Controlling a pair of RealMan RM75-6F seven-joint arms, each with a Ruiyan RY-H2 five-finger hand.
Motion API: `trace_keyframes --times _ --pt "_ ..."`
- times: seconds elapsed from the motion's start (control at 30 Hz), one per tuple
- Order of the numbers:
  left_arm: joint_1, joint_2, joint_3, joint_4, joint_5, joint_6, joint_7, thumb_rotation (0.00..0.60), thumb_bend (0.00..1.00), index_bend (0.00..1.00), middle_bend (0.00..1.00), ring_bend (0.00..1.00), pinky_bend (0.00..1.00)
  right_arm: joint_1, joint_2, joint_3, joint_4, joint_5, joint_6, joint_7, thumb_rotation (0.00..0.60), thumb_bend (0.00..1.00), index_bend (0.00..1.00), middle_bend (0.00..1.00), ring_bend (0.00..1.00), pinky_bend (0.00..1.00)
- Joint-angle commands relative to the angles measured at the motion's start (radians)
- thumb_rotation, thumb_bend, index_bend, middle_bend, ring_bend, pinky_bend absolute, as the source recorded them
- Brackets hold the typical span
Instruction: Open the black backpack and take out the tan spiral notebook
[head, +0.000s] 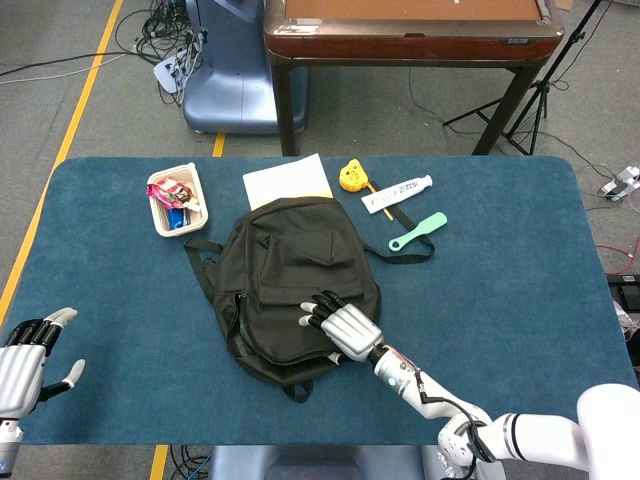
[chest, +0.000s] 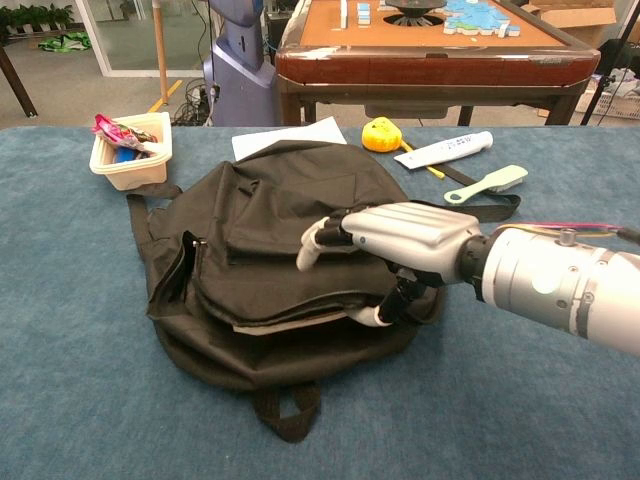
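The black backpack (head: 285, 265) lies flat in the middle of the blue table, also seen as the backpack (chest: 265, 215) in the chest view. My right hand (head: 342, 322) sits on its near right side. In the chest view the right hand (chest: 400, 240) has its fingers curled over the top flap and its thumb tucked under the flap's edge, holding it raised. A thin tan strip (chest: 290, 323) shows in the gap under the flap; I cannot tell whether it is the notebook. My left hand (head: 25, 362) hovers at the table's near left corner, fingers apart, holding nothing.
A small basket of snacks (head: 177, 198) stands at the back left. A white sheet (head: 287, 178), a yellow tape measure (head: 350, 176), a white tube (head: 397, 193) and a green brush (head: 418, 231) lie behind and right of the backpack. A brown table (head: 410, 25) stands beyond.
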Motion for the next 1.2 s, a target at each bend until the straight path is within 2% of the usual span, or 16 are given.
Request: trace_keyframes --times 0.03,0.13,0.23,0.4,0.6,0.97,1.2 --pt "-0.015 0.008 -0.007 0.008 0.003 -0.016 -0.017 0.600 0.28 0.18 0.19 0.20 0.14 0.023 0.004 0.010 -0.009 0.046 -0.018 -0.046 0.600 0.62 0.51 0.37 0.10 0.00" --pt "-0.045 0.012 -0.019 0.029 0.023 -0.037 -0.055 0.600 0.28 0.22 0.19 0.20 0.14 0.032 -0.008 0.031 -0.009 0.073 -0.014 -0.039 0.600 0.70 0.60 0.50 0.24 0.03" --pt "-0.080 0.010 -0.029 0.055 0.050 -0.060 -0.115 0.600 0.28 0.26 0.20 0.23 0.14 0.037 -0.022 0.060 -0.005 0.088 0.002 -0.004 0.600 0.76 0.62 0.53 0.28 0.07" --pt "-0.155 0.004 -0.040 0.100 0.130 -0.088 -0.246 0.600 0.28 0.33 0.30 0.32 0.22 0.049 -0.043 0.116 0.014 0.096 0.053 0.026 0.600 0.79 0.63 0.53 0.28 0.07" --pt "-0.246 -0.028 -0.036 0.151 0.254 -0.080 -0.415 0.600 0.28 0.45 0.50 0.48 0.46 0.060 -0.081 0.184 0.036 0.161 0.111 0.038 0.600 0.84 0.63 0.53 0.28 0.07" --pt "-0.450 -0.158 -0.015 0.257 0.443 -0.110 -0.571 0.600 0.28 0.51 0.57 0.53 0.50 0.075 -0.176 0.262 0.125 0.235 0.225 0.043 0.600 0.87 0.63 0.48 0.28 0.07" --pt "-0.561 -0.303 0.003 0.433 0.503 -0.116 -0.609 0.600 0.28 0.51 0.57 0.54 0.50 0.093 -0.214 0.323 0.165 0.267 0.255 0.090 0.600 0.89 0.63 0.46 0.28 0.07"
